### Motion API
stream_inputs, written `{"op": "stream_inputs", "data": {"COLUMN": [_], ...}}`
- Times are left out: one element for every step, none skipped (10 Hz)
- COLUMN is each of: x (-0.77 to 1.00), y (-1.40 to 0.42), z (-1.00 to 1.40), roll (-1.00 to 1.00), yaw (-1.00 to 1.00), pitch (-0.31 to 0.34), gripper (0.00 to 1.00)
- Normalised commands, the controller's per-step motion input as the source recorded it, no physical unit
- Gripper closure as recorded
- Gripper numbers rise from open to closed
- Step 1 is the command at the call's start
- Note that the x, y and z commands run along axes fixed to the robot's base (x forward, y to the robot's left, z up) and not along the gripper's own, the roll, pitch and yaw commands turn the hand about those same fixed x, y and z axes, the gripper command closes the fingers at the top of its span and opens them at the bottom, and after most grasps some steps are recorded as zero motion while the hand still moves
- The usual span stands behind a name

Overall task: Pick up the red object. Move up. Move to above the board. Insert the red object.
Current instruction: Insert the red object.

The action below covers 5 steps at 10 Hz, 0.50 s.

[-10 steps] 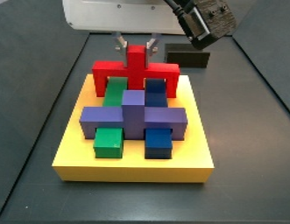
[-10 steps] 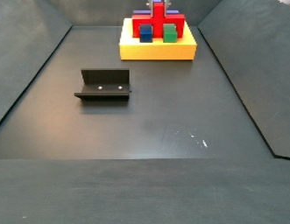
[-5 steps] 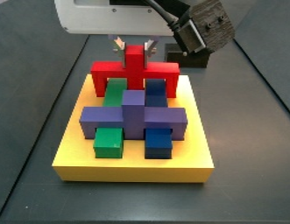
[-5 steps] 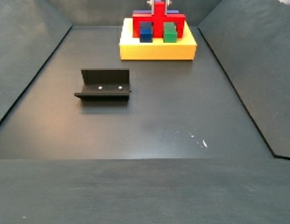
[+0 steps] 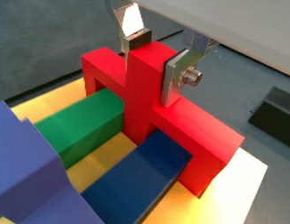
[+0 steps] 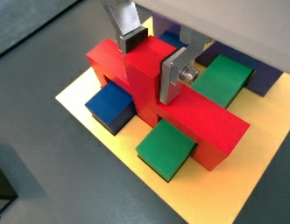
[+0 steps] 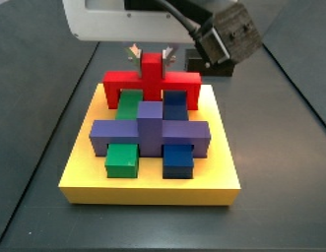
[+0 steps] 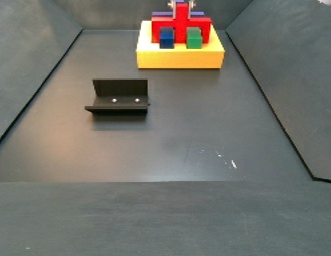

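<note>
I take the board (image 7: 152,177) as my landmark; the red object (image 7: 152,83) stands at the board's far end from the side camera, its two legs reaching down towards the yellow surface on either side of a green block (image 5: 74,129) and a blue block (image 5: 141,179), just behind the purple cross-shaped block (image 7: 151,128); compared with the frames of a second and half a second ago, the red piece has sunk slightly towards the board, while the dark wrist housing above and behind the board has drifted slightly, so I judge that the descent is still under way and the piece is not yet fully seated; the gripper (image 5: 157,59) sits directly above the board's far end, its two silver fingers (image 5: 178,74) flanking the upright stub of the red object; in both wrist views the plates lie close against the stub's faces, yet I cannot tell whether the pads press it or have just let go, so I treat the hold as unconfirmed; in a side view the fixture (image 8: 118,97) stands on the floor well apart from the board (image 8: 180,53); what remains, in my judgement, is to push the piece further down, then spread the fingers and lift straight up, since any sideways pull could tip the arch off its seat.
</note>
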Motion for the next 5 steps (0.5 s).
{"op": "stream_inputs", "data": {"x": [0.00,0.00,0.00,0.00,0.00], "y": [0.04,0.04,0.00,0.01,0.00], "z": [-0.53,-0.60,-0.57,-0.54,0.00], "roll": [0.18,0.12,0.07,0.03,0.02], "yaw": [0.00,0.00,0.00,0.00,0.00], "pitch": [-0.101,-0.081,-0.100,-0.097,0.000], "gripper": [1.00,1.00,1.00,1.00,1.00]}}
